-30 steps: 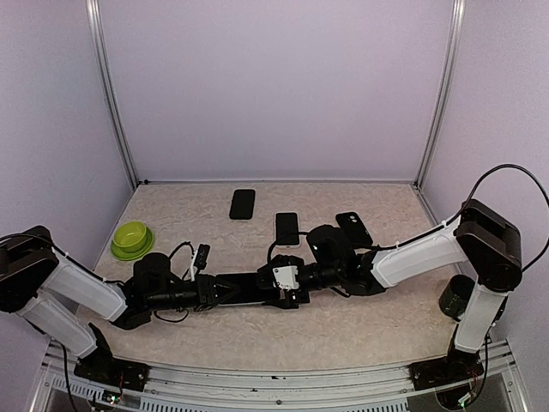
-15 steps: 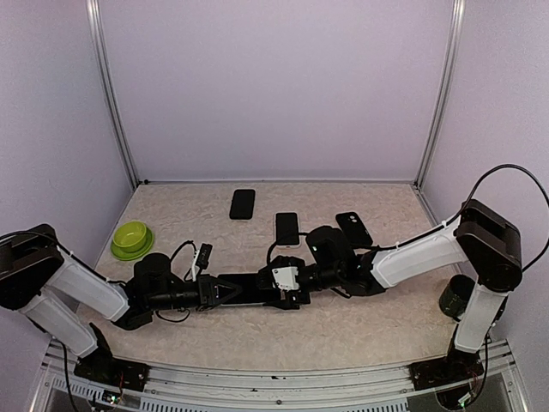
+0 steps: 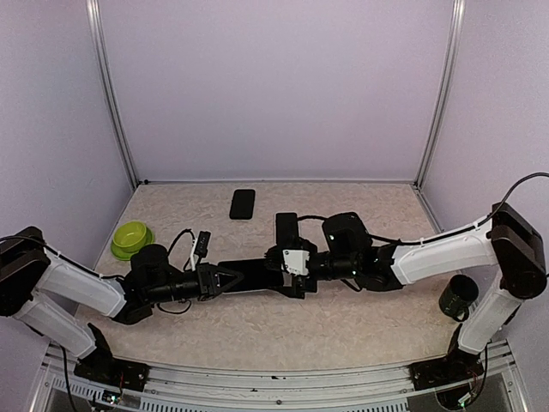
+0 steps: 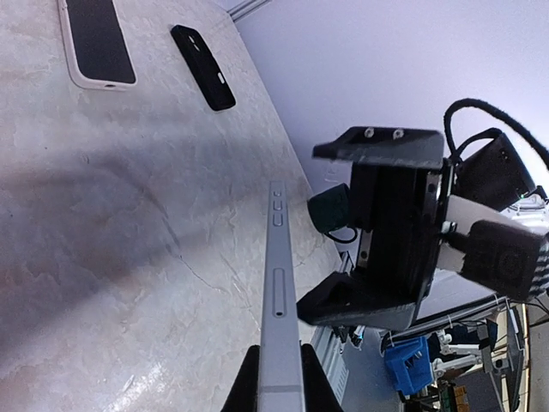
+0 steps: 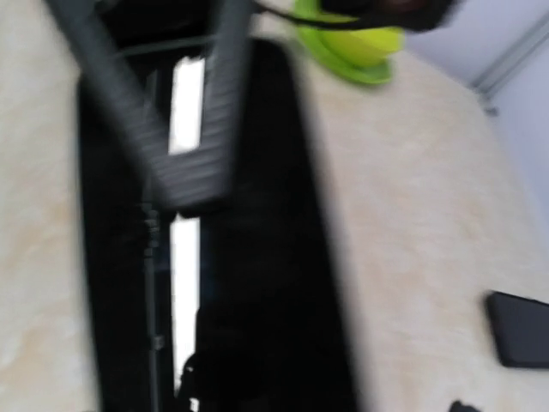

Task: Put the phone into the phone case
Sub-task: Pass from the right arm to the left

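Pinches phone (image 4: 276,283) edge-on in left gripper (image 4: 279,382), with right gripper (image 3: 281,271) gaping beside it, well apart from black case (image 4: 202,56), insertion not yet begun.

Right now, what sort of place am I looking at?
Probably a robot test cell: bare lilac walls on metal frame posts, and a left arm and right arm bolted to one table.

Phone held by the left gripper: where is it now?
Top view: the phone is near the centre of the table, its left end clamped in the left gripper, its right end at the open right gripper.
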Action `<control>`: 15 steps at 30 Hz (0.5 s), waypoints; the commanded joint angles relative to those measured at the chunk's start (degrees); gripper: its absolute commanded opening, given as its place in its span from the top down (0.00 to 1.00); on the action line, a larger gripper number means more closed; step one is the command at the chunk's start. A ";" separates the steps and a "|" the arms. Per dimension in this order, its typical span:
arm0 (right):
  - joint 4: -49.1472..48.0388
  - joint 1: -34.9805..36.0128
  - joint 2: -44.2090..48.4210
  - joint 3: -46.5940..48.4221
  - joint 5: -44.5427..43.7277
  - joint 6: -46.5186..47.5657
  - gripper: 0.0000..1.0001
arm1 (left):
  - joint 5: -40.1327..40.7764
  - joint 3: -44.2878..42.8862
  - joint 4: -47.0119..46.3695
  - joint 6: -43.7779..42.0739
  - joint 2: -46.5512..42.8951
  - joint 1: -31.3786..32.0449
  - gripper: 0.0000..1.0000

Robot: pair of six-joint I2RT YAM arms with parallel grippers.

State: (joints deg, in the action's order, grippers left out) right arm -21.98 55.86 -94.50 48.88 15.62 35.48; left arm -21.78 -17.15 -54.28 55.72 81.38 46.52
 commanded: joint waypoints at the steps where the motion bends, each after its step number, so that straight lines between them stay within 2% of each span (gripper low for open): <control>1: -3.62 -1.41 4.88 -0.88 -4.35 -3.92 0.12 | 1.08 -1.97 5.04 -2.05 -2.50 0.24 1.00; 5: -3.02 -1.73 7.95 -2.22 -4.69 -5.61 0.10 | 2.60 -2.65 6.65 -2.59 -4.12 0.19 1.00; 6: -3.17 -1.86 8.65 -2.55 -5.37 -6.31 0.08 | 2.80 -2.82 6.91 -2.62 -4.49 0.11 1.00; 7: -3.58 -2.07 9.31 -2.85 -6.66 -7.34 0.02 | 2.90 -2.93 7.05 -2.71 -4.75 0.14 1.00; 9: -3.87 -3.25 10.43 -2.73 -9.20 -10.31 0.00 | 3.48 -3.06 7.40 -2.65 -5.44 0.07 1.00; 15: -0.56 -8.31 10.88 0.69 -22.56 -20.84 0.00 | 6.16 -2.11 8.54 -2.44 -8.36 -0.48 1.00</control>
State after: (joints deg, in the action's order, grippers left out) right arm -24.38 51.09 -84.73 47.00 3.86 23.68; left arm -17.72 -18.15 -43.83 54.17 76.01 46.57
